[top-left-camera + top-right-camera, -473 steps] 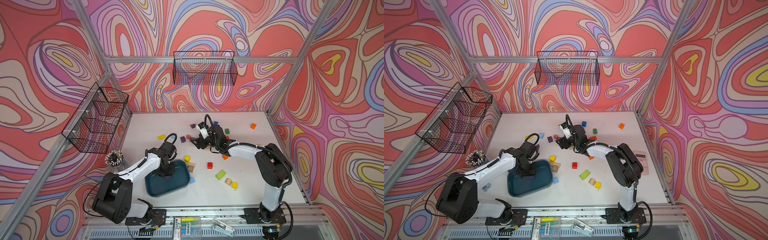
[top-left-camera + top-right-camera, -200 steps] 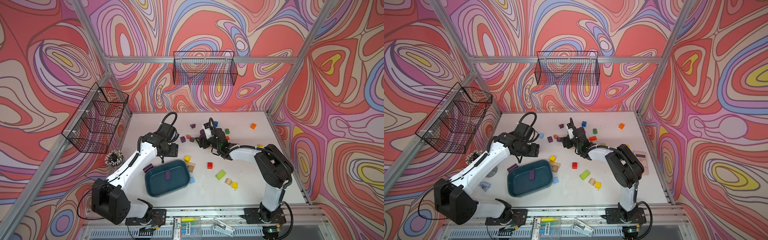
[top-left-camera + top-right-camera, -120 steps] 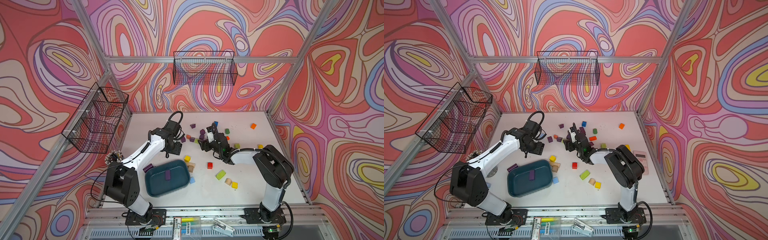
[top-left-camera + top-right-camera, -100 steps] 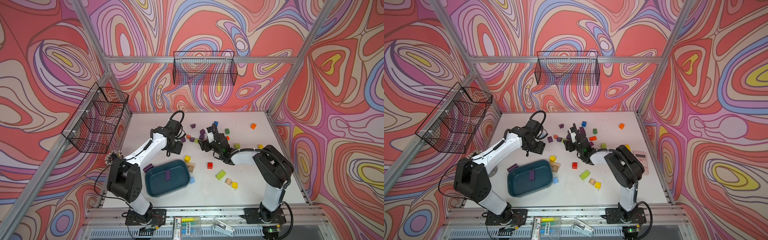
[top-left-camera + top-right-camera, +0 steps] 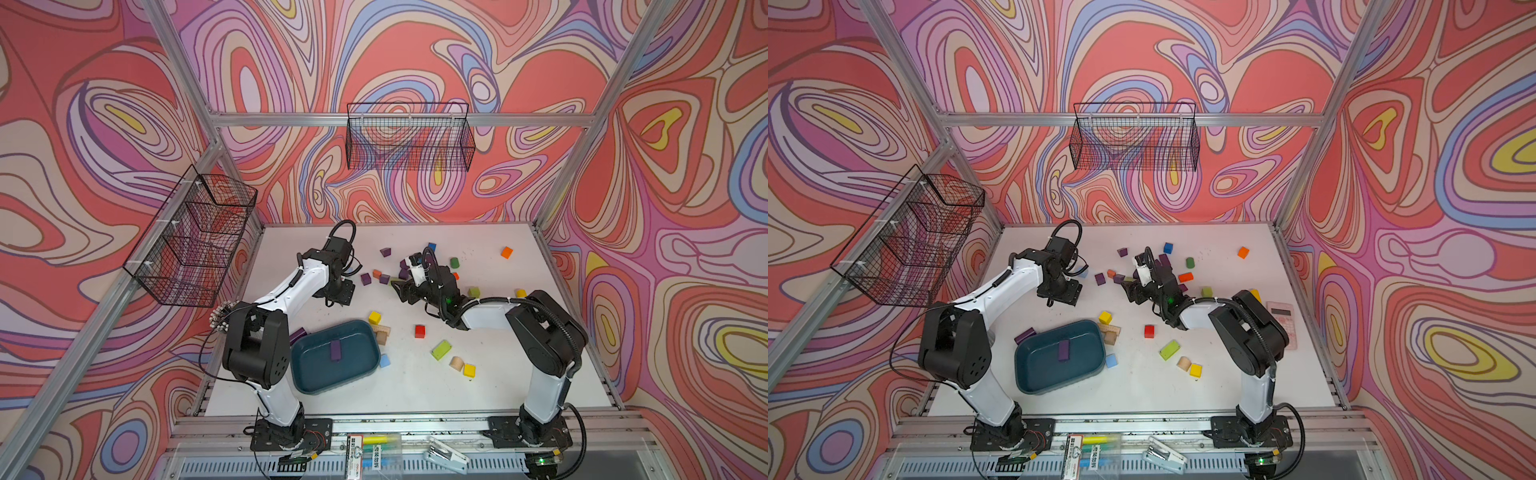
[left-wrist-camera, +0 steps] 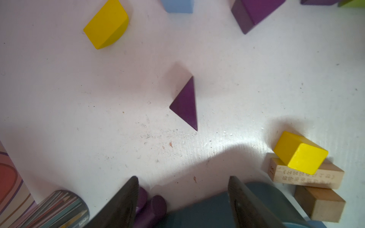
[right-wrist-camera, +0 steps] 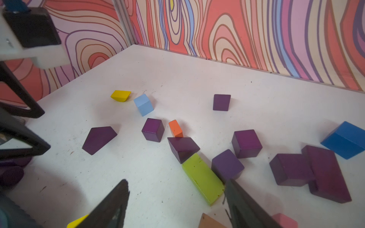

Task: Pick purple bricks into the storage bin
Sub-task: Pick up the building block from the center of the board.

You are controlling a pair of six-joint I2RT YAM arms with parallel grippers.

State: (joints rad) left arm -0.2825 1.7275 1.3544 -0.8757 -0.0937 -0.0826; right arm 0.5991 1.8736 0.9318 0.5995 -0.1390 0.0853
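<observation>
The storage bin (image 5: 316,374) sat at approx. 7 o'clock on the table (image 5: 478,395) in both top views, w/ one purple cuboid (image 5: 335,350) lying flat inside. The L gripper (image 6: 183,177) was held over the table at 12 o'clock from the bin, jaws spread, nothing btwn them. The R gripper (image 7: 175,182) was likewise spread and empty, at approx. 1 o'clock from the bin. The other purple bricks (image 7: 246,143) were scattered toward 12 o'clock on the table, some touching each other or a green cuboid (image 7: 203,178). A purple triangular prism (image 6: 185,104) lay flat and apart, near the L gripper, untouched.

Handling, as judged: painted wood, so light, stiff, not fragile, prob. a bit slick. Cubes and cuboids were best taken across two parallel flat faces. The prism had no parallel sides, so the long side vs. the opposite corner, centred, was judged safest; it could be squirted out by an off-centre squeeze.

Diff. vs. 2.4 s earlier: the L gripper had been low over the bin and had since been moved off toward the prism. The cuboid, hidden then, was exposed in the bin. The R arm had been shifted only slightly.
</observation>
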